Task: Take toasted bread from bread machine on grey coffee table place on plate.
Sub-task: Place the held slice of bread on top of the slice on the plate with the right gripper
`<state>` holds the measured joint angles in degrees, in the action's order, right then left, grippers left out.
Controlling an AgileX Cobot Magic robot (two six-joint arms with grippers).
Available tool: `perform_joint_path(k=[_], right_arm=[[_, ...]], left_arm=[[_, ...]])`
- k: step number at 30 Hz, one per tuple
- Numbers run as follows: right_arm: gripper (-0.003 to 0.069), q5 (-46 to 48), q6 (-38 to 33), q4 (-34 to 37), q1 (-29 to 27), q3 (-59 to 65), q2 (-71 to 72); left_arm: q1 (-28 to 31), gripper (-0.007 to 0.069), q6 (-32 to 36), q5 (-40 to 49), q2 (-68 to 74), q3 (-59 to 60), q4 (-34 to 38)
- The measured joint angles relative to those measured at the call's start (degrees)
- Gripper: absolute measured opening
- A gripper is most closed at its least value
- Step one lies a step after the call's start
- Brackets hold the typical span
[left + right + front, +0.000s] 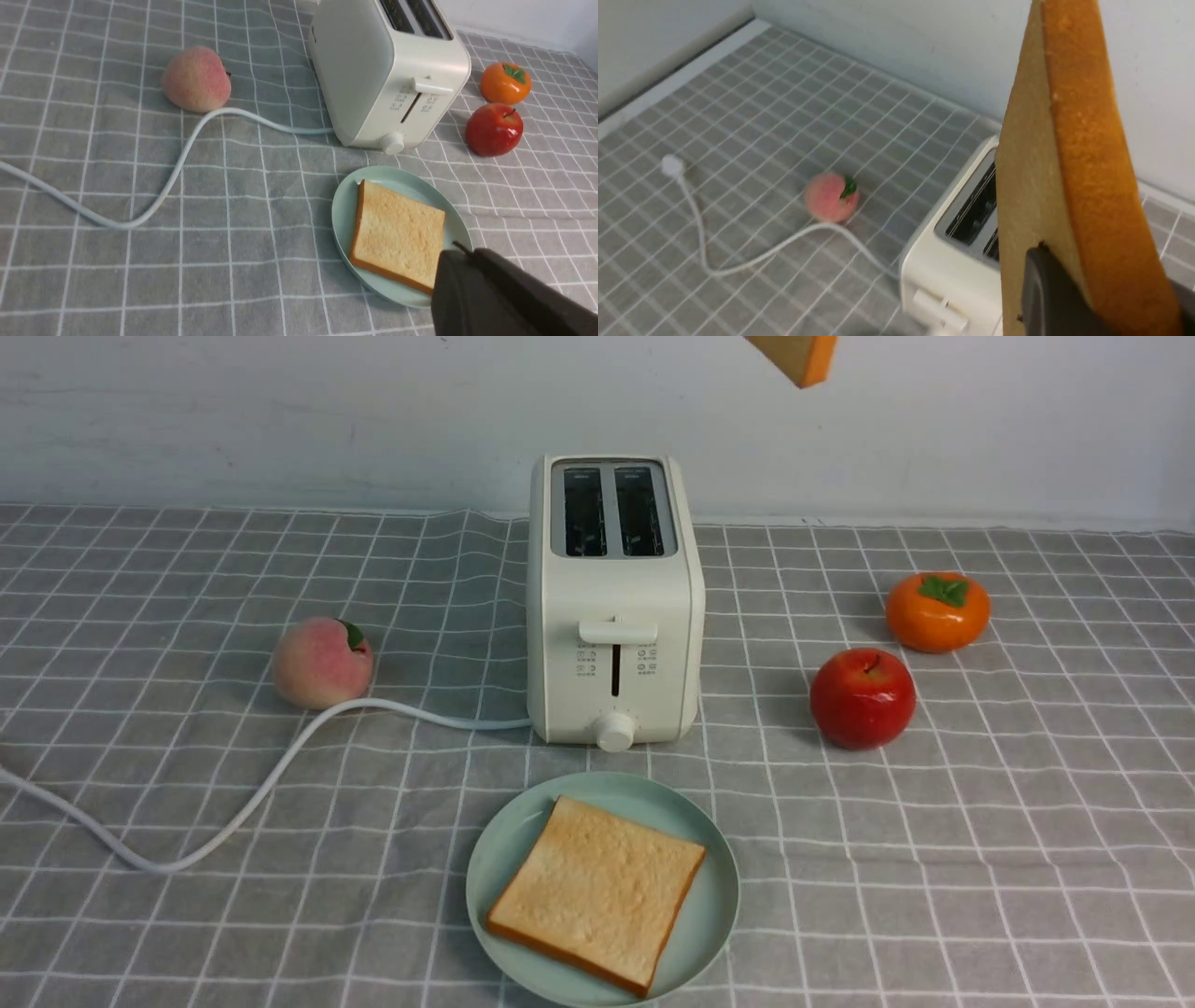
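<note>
Toast sits in two places. In the front view one slice lies flat on the plate, which rests on the grey coffee table just in front of the bread machine. Both slots of the machine look empty.

Only a corner of the other slice enters the front view, at its top edge. It hangs high over the table, to the right of the machine, and no arm shows around it. The right wrist view shows what the front view lacks: this slice stands edge-on in the right gripper, above the machine's slots. One dark finger presses flat on the slice's tan face. The opposite finger is barely a sliver at the frame's edge, so the clamp from both sides is likely rather than plainly seen.

The left gripper appears only in the left wrist view. It is a single dark mass with its jaws together and nothing between them, held over the plate's near rim beside a corner of the flat slice.

A peach lies left of the machine beside the white cord. An apple and a persimmon lie to its right.
</note>
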<state>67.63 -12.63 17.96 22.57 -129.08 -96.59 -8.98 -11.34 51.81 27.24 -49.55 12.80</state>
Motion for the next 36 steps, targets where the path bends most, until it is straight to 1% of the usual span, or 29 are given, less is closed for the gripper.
perform_joint_path(k=[2,5,6,7,8,10,11,13,14,15,18,20,23,30,33,34,36], right_arm=[[0.0111,4.6,-1.5,4.0,0.0,0.1,0.7],[0.0111,5.0,-2.0,10.7,0.0,3.8,0.9],[0.0111,5.0,-2.1,11.2,0.0,4.2,0.9],[0.0111,5.0,-3.0,15.1,0.0,8.5,0.9],[0.0111,5.0,-3.1,15.5,0.0,9.1,0.9],[0.0111,4.8,-5.2,20.4,0.0,17.7,0.7],[0.0111,4.8,-5.4,20.8,0.0,18.4,0.7],[0.0111,4.4,-8.9,25.3,0.0,27.3,-0.1],[0.0111,4.3,-9.2,26.2,0.0,28.7,-0.2],[0.0111,4.0,-12.3,29.9,0.0,34.1,-1.0],[0.0111,2.5,-18.2,35.9,0.0,41.6,-3.1],[0.0111,-0.3,-20.2,38.0,0.0,44.4,-5.0],[0.0111,-3.9,-20.5,39.1,0.0,46.4,-8.1],[0.0117,-10.6,-20.3,38.5,0.0,47.3,-14.4],[0.0137,-11.6,-20.3,38.6,0.0,47.3,-15.9],[0.0168,-11.8,-20.3,38.6,0.0,47.3,-16.8],[0.0190,-11.8,-20.0,38.6,0.0,47.3,-17.1]], left_arm=[[0.0,-0.0014,0.4,-2.7,0.0,0.0,-0.1],[0.1,-0.0014,1.3,-5.7,0.0,0.0,-0.1],[0.1,-0.0014,1.3,-5.7,0.0,0.0,-0.1],[0.1,-0.0014,1.7,-7.0,0.2,0.0,-0.2],[0.1,-0.0014,1.8,-7.1,0.2,0.0,-0.2],[0.1,-0.0014,1.8,-7.4,0.7,0.0,-0.2],[0.1,-0.0014,1.8,-7.4,0.7,0.0,-0.2],[0.1,-0.0014,1.8,-6.2,1.6,0.0,-0.2],[0.1,-0.0014,1.8,-6.2,1.7,0.0,-0.2],[0.1,-0.0014,1.9,-5.5,2.2,0.1,-0.2],[0.1,-0.0014,2.0,-5.2,2.7,1.2,-0.2],[0.1,-0.0014,2.0,-5.3,2.8,2.4,-0.2],[0.1,-0.0014,2.0,-5.9,2.8,4.3,-0.2],[0.1,-0.0014,2.0,-6.2,2.8,6.2,-0.2],[0.1,-0.0014,2.5,-6.5,2.8,6.2,-0.2],[0.1,-0.0014,3.2,-6.6,2.8,6.2,-0.2],[0.1,-0.0014,3.7,-6.6,2.8,6.2,-0.2]])
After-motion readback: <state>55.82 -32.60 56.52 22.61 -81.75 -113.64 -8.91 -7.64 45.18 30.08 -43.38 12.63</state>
